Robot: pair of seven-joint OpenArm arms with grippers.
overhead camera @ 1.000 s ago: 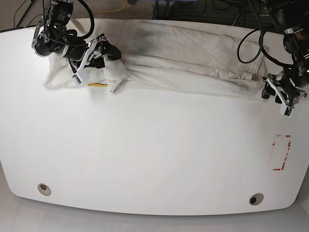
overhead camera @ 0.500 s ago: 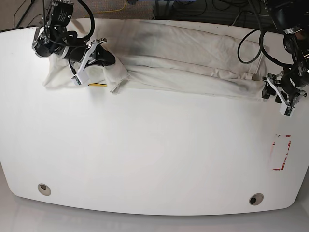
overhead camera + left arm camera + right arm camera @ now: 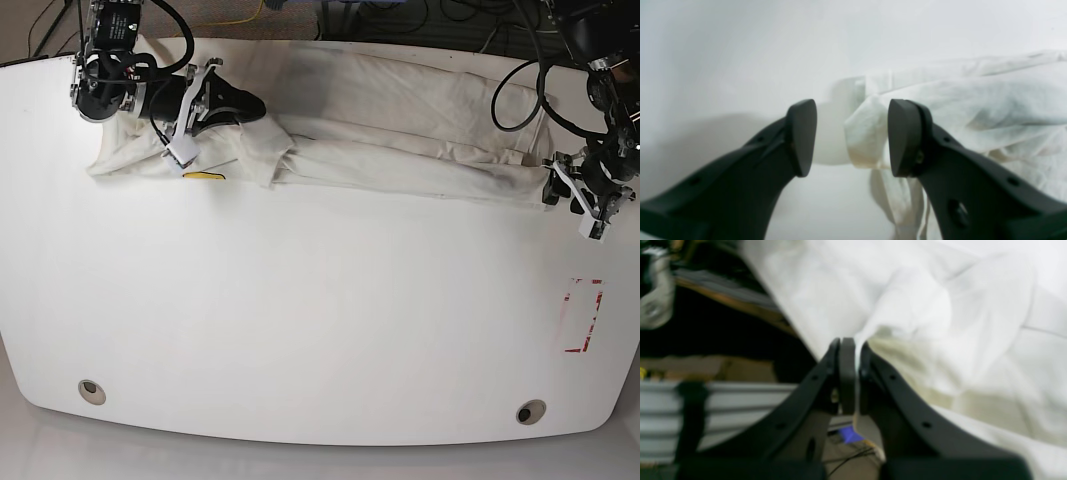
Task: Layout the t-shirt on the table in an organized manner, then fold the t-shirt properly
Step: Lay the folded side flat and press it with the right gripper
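The t-shirt [image 3: 400, 120] is lying bunched in a long strip along the top of the table [image 3: 300, 320]. Right gripper [image 3: 853, 373], upper left in the base view, is pinching a fold of it tight. Left gripper [image 3: 851, 136], over at the right edge, is sitting with jaws apart around the shirt's end, not clamping.

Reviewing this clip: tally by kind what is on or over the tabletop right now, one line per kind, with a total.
T-shirt: 1
Grippers: 2, left gripper and right gripper
Grey grommet holes: 2, one and the other
Red tape rectangle: 1
Total: 6
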